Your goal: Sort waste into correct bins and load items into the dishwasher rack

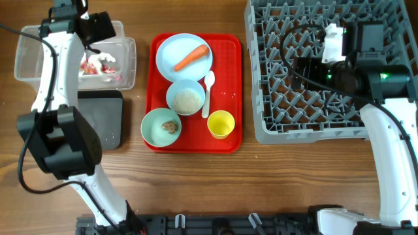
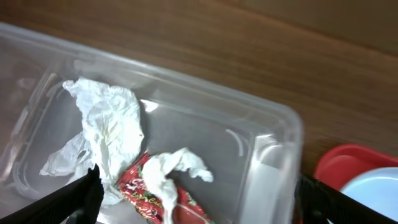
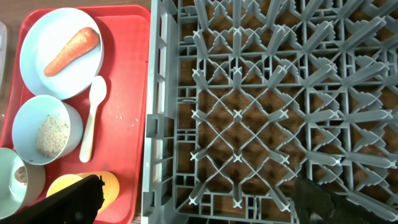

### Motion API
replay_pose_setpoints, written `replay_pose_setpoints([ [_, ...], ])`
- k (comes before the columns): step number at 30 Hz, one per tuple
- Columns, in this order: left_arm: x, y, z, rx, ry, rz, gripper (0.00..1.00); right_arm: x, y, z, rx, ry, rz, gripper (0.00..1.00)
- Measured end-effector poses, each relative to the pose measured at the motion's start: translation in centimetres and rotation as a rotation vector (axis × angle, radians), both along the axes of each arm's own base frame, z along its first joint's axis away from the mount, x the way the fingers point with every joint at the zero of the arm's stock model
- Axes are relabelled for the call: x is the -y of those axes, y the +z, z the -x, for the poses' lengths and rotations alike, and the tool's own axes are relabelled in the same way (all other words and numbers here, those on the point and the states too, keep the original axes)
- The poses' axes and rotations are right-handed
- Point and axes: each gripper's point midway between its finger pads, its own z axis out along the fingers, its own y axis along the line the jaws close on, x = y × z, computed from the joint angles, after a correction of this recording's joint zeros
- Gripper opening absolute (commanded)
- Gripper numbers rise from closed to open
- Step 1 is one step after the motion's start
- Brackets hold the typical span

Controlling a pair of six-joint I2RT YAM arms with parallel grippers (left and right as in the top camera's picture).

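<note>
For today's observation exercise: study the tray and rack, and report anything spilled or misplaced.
A few white rice grains lie loose on the red tray, beside the spoon, outside the rice bowl. Nothing else looks askew.

On the tabletop (image 1: 261, 183) I count one red tray (image 1: 228, 78), one plate (image 1: 171, 51), two bowls (image 1: 176, 95) (image 1: 152, 128), one cup (image 1: 221, 124), one spoon (image 1: 208, 91), one carrot (image 1: 191, 57), one heap of rice (image 1: 187, 100), one brown lump (image 1: 170, 125), one wrapper (image 1: 98, 65), one clear tub (image 1: 32, 55), one black tray (image 1: 104, 124) and one rack (image 1: 281, 111).
</note>
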Motion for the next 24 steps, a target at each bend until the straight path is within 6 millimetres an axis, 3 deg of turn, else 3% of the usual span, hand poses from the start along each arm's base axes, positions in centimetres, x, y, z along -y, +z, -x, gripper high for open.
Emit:
replay_pose_setpoints([
  [7,3.8,6.0,1.7,0.085,-0.087,0.037,0.99,0.0,0.0,0.0,0.000,0.000,0.000,1.00],
  [10,7.7,7.5,2.5,0.091,-0.207,0.059,0.99,0.0,0.0,0.0,0.000,0.000,0.000,1.00],
  [16,17.0,6.6,3.9,0.033,-0.484,0.049,0.98,0.0,0.0,0.0,0.000,0.000,0.000,1.00],
  [18,19.0,6.3,4.2,0.027,-0.545,0.039,0.97,0.0,0.0,0.0,0.000,0.000,0.000,1.00],
  [24,21.6,3.9,3.1,0.008,-0.618,0.022,0.94,0.0,0.0,0.0,0.000,0.001,0.000,1.00],
])
